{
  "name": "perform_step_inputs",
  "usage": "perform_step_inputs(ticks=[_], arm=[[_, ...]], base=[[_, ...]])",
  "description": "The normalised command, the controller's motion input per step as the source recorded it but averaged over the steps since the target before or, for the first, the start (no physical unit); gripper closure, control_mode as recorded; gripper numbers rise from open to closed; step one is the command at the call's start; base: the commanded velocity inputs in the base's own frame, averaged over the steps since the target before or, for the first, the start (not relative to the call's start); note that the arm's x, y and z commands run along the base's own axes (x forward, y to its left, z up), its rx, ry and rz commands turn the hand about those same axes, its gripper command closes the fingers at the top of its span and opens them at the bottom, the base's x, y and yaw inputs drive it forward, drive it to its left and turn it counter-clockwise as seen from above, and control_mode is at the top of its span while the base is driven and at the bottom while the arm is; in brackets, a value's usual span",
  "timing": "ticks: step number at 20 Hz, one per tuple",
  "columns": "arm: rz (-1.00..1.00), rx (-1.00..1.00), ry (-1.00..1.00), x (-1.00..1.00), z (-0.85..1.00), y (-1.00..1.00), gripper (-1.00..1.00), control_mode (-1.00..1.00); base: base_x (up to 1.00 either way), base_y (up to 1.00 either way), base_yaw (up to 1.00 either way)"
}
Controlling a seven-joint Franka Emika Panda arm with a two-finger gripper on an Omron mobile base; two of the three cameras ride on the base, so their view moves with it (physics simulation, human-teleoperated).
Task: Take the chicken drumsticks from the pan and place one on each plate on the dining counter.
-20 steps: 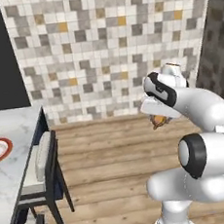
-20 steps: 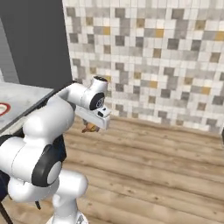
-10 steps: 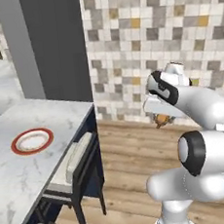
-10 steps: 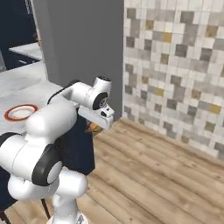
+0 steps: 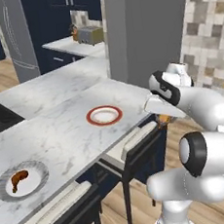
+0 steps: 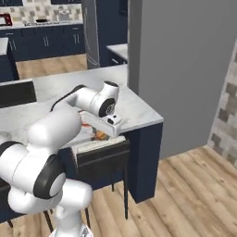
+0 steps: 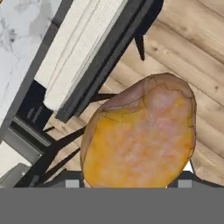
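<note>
The base is swinging round, bringing the dining counter fully into sight. The gripper is holding a chicken drumstick between part-open jaws, off the counter's end edge, above a chair. Another drumstick is lying on the grey-rimmed plate; the red-rimmed plate is sitting near the counter's end.

You have one orange-brown drumstick lying on the grey-rimmed plate near the tabletop's front edge. The red-rimmed plate sits well apart from it, bare. A second drumstick hangs in the claw, off the tabletop's end.
</note>
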Motion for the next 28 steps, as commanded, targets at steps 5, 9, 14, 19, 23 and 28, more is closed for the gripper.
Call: perform_step_inputs(ticks=[5, 9, 14, 19, 23, 28], arm=[[0.00, 0.00, 0.00, 0.00, 0.00, 0.00, 1.00, 1.00], [0.00, 0.00, 0.00, 0.00, 0.00, 0.00, 1.00, 1.00], [0.00, 0.00, 0.00, 0.00, 0.00, 0.00, 1.00, 1.00], [0.00, 0.00, 0.00, 0.00, 0.00, 0.00, 1.00, 1.00], [0.01, 0.00, 0.00, 0.61, -0.08, 0.00, 1.00, -1.00], [0.02, 0.00, 0.04, 1.00, -0.10, 0.01, 1.00, -1.00]], base=[[0.65, 0.01, 0.46], [0.22, 0.01, 0.10], [0.02, 0.00, 0.00], [0.17, 0.00, 0.00], [0.00, 0.00, 0.00], [0.00, 0.00, 0.00]])
